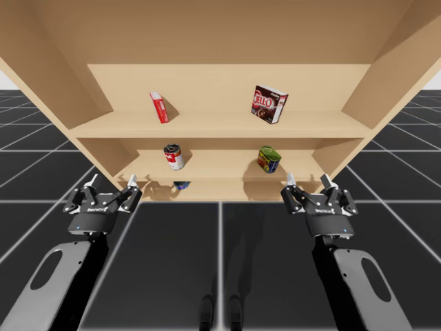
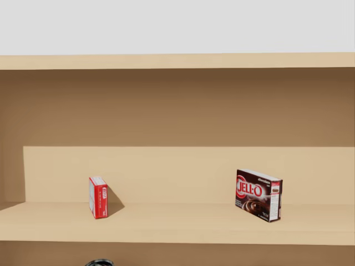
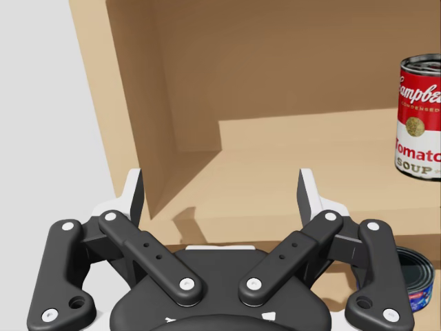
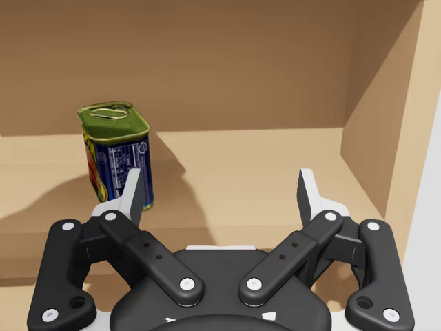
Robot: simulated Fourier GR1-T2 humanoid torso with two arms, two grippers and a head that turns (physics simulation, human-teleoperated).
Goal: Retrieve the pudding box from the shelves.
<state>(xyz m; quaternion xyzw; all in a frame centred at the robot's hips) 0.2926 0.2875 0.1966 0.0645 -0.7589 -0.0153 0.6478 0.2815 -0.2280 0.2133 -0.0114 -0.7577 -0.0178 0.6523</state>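
Observation:
The dark brown pudding box [image 1: 269, 103] [image 2: 258, 194] stands upright on the upper shelf [image 1: 220, 126], right of centre. My right gripper [image 1: 308, 183] [image 4: 220, 196] hangs open in front of the lower shelf, below and slightly right of the box, nothing between its fingers. My left gripper [image 1: 110, 184] [image 3: 220, 196] is open too, at the left front of the lower shelf, far from the box.
A small red box [image 1: 159, 107] [image 2: 98, 197] stands on the upper shelf's left. The lower shelf holds a red-and-white can [image 1: 173, 156] [image 3: 420, 117] and a green-topped blue tin [image 1: 269, 158] [image 4: 117, 155]. A blue can [image 1: 182, 185] [image 3: 413, 279] sits lower down. Side walls [image 1: 386, 76] flank the shelves.

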